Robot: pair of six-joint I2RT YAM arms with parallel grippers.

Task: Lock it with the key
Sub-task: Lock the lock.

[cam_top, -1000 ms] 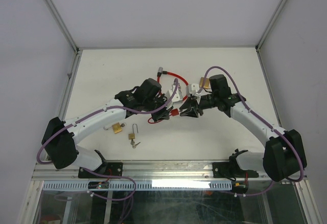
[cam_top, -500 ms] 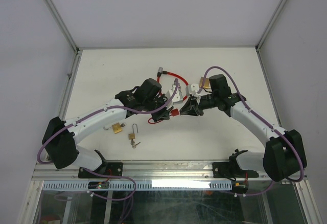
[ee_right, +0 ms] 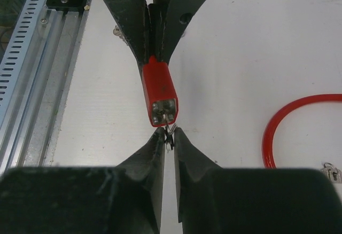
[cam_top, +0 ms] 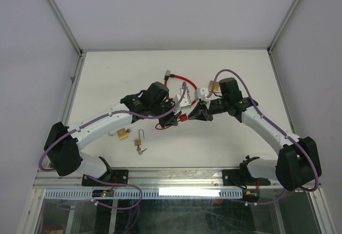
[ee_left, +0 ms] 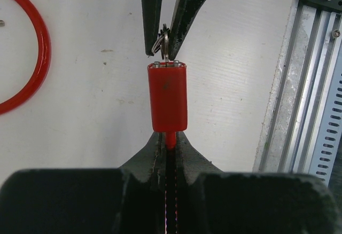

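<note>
A red cable lock's body (ee_left: 168, 98) hangs above the table between my two grippers. My left gripper (ee_left: 169, 138) is shut on the thin red cable where it leaves the body's near end. A small metal key (ee_right: 170, 132) with a ring sticks out of the body's other end (ee_right: 159, 92). My right gripper (ee_right: 168, 135) is shut on that key, fingertips close against the lock face. In the top view the left gripper (cam_top: 175, 117) and the right gripper (cam_top: 193, 115) meet tip to tip at the lock (cam_top: 183, 118).
Another, thicker red cable's loop (cam_top: 184, 77) lies on the table behind the grippers. A brass padlock (cam_top: 123, 134) and an open padlock with keys (cam_top: 140, 138) lie near the front left. Another brass padlock (cam_top: 214, 86) lies beside the right wrist. A metal rail (ee_left: 315, 106) runs along the near edge.
My right gripper's jaws have closed in on the key at the lock's end. Both arms have stayed where they were, and the left grip is unchanged.
</note>
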